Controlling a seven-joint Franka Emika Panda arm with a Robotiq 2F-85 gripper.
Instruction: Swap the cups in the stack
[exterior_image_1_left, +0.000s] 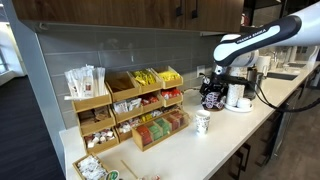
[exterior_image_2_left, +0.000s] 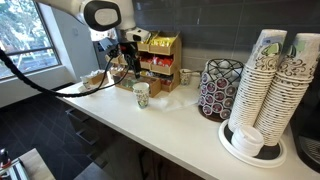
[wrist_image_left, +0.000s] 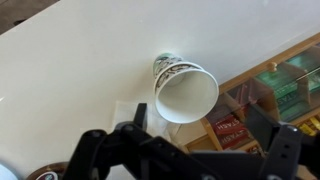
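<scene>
A small white paper cup with faint coloured print (exterior_image_1_left: 203, 122) stands upright on the white counter, in front of the snack racks. It also shows in an exterior view (exterior_image_2_left: 141, 95). In the wrist view (wrist_image_left: 186, 90) I look down into its open mouth. I cannot tell whether it is a single cup or a nested stack. My gripper (wrist_image_left: 198, 128) is open and empty, hovering above the cup without touching it. It shows above the cup in both exterior views (exterior_image_1_left: 212, 88) (exterior_image_2_left: 134, 70).
Wooden snack racks (exterior_image_1_left: 130, 105) line the back wall. A dark patterned container (exterior_image_2_left: 217, 88) stands on the counter beside a tall stack of printed cups (exterior_image_2_left: 268, 80). White lids (exterior_image_1_left: 236, 96) stand past the container. The counter's front edge (exterior_image_2_left: 150, 140) is close to the cup.
</scene>
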